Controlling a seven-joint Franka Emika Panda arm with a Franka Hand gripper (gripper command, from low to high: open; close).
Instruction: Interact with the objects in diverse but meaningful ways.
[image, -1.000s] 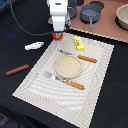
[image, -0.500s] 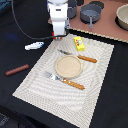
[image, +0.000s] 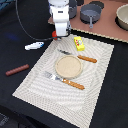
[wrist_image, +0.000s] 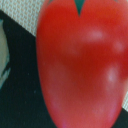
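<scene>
Right, tomato (wrist_image: 80, 65) sits at the mat's (image: 95, 75) far corner, directly under the gripper (image: 60, 35), filling the wrist view. Claw state: can't tell, fingers hidden. Prob. light, hard, glossy plastic, so slippery; grab across its widest middle.

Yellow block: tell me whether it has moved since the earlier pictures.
No. The yellow block sits at the same spot on the placemat, beside the knife.
</scene>
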